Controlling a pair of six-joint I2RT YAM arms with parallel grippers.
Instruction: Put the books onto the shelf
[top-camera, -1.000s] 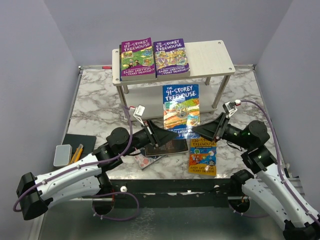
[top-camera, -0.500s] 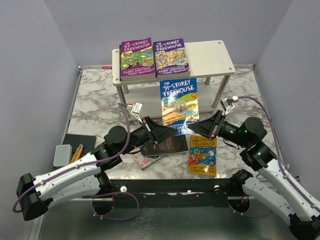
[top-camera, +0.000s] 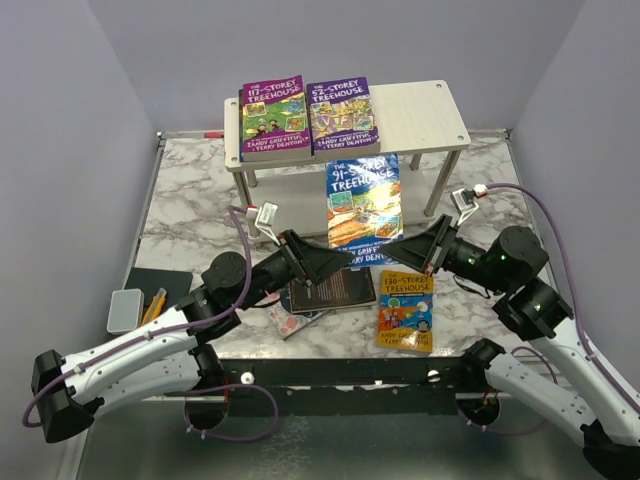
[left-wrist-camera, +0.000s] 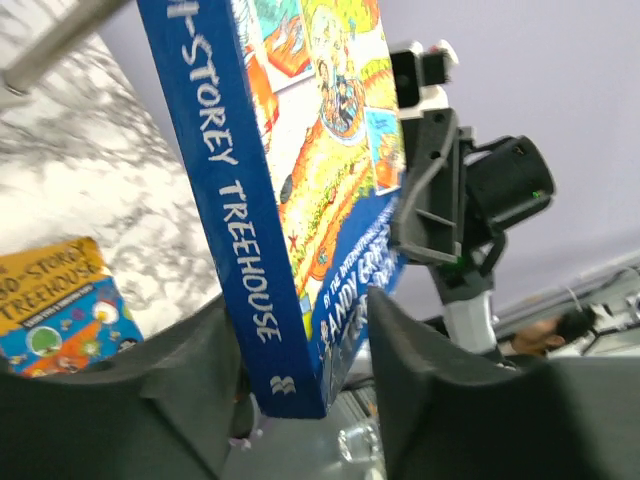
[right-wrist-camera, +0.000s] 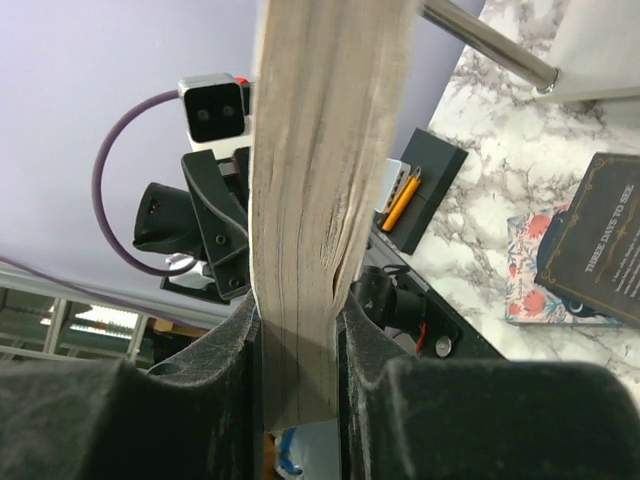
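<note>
Status: blue book (top-camera: 363, 200) is up off the bench (top-camera: 200, 220), hung btwn both arms right in front of the shelf (top-camera: 425, 110). Its long axis runs away from the arms twd the shelf, cover facing up, far edge about level w/ the top tier's front lip.

On the near right corner the right gripper (right-wrist-camera: 298, 335) is pinching it; wrist cam shows the page edge squeezed btwn both fingers. By the spine at the near left corner, the left gripper (left-wrist-camera: 300, 350) has jaws spread wider than the book, w/ a visible gap on the cover side, so imo it's carrying little.

Both arms are stretched fwd high over the bench, wrists angled in at each other.

Top tier has purple books (top-camera: 272, 118) on left and middle. Free slot is at the right end, i.e. ahead and a bit right of the blue book. Right arm is nearer and has the only real grip, so next move prob. goes fwd-right, up over the lip. Risk: book pivots on that one corner.
</note>
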